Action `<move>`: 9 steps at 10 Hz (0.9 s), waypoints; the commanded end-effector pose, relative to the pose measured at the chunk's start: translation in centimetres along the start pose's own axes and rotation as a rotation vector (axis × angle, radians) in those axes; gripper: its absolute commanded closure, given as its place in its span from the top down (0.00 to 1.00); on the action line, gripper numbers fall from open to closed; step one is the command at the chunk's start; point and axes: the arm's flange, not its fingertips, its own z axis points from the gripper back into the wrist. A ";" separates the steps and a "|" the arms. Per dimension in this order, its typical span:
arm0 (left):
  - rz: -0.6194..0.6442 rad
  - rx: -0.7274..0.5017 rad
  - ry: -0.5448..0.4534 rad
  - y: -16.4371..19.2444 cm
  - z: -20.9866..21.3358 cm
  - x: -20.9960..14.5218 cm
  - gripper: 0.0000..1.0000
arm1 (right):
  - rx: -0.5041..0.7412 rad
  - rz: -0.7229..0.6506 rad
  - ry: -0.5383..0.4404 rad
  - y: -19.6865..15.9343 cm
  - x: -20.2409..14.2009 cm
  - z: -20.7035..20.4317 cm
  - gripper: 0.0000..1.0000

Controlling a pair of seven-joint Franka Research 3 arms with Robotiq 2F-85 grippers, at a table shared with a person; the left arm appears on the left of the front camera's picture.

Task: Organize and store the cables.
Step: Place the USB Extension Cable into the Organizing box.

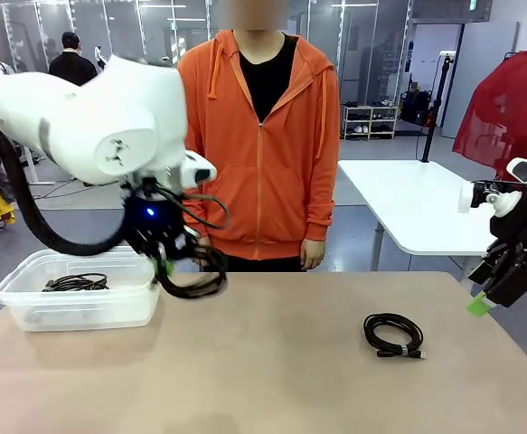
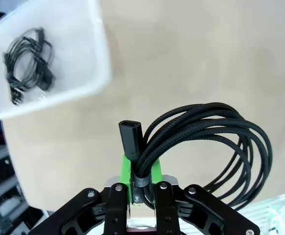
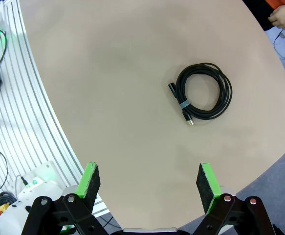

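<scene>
From the front, a tan bench point(image 1: 272, 380) runs across to a person point(image 1: 263, 154) in an orange hoodie. Behind them are a white table point(image 1: 417, 203) and glass walls. A clear bin point(image 1: 82, 312) sits at the bench's left end with a bin coil point(image 1: 76, 283) lying inside. Just right of the bin, the left gripper point(image 1: 168, 265) hangs above the bench, jaws pinched on a held coil point(image 1: 195, 287). A loose coil point(image 1: 393, 334) lies flat right of the middle, well apart from the bin. The right gripper point(image 1: 494, 287) hovers off the bench's right edge, jaws wide.

At the left wrist, the left gripper point(image 2: 142, 181) clamps the held coil point(image 2: 215, 142) at its banded part, and a connector sticks up between the green pads. The bin point(image 2: 83, 58) and bin coil point(image 2: 27, 61) lie beyond, on the bench point(image 2: 181, 49).

At the right wrist, the right gripper point(image 3: 148, 169) stands wide over bare bench point(image 3: 108, 98). The loose coil point(image 3: 203, 92) lies farther off, untouched.
</scene>
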 end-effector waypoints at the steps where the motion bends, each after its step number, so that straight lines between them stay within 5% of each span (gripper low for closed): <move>1: -0.103 0.032 -0.041 5.7 -0.1 2.3 0.18 | -0.005 -0.022 0.002 0.1 0.2 0.1 1.00; 5: 0.007 0.001 -0.064 14.9 -3.7 6.8 0.18 | -0.005 -0.022 0.002 0.1 0.2 0.1 1.00; 9: 0.153 0.032 -0.059 18.0 -8.6 9.7 0.18 | -0.005 -0.022 0.002 0.1 0.2 0.1 1.00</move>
